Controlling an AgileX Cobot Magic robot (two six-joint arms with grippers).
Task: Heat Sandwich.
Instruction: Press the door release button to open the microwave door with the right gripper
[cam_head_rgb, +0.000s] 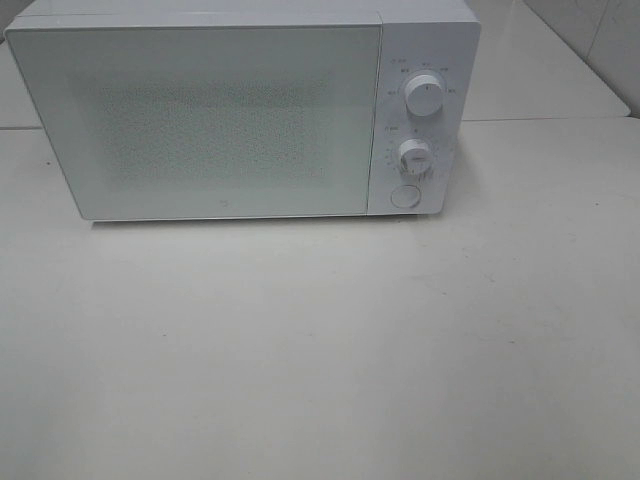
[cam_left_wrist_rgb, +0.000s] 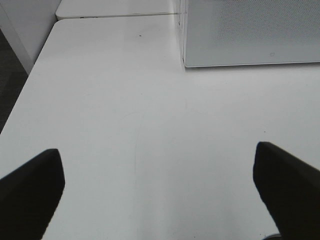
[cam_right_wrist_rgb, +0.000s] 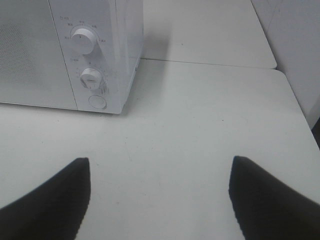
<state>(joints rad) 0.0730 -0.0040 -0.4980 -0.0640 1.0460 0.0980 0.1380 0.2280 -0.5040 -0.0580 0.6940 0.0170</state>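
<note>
Shut white box-shaped microwave (cam_head_rgb: 240, 115) on a plain white worktop (cam_head_rgb: 320, 350); the sandwich shows in no view, so its place cannot be told.
The left claw (cam_left_wrist_rgb: 157, 150) and right claw (cam_right_wrist_rgb: 160, 160) hover over the worktop in front of the microwave, both released, their black fingers (cam_left_wrist_rgb: 30, 195) spread wide with nothing between them. Two round white knobs (cam_head_rgb: 424, 98) sit above a round button (cam_head_rgb: 404, 196).

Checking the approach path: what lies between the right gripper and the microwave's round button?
Nothing: in the right wrist view only bare table separates the right gripper from the round button.
</note>
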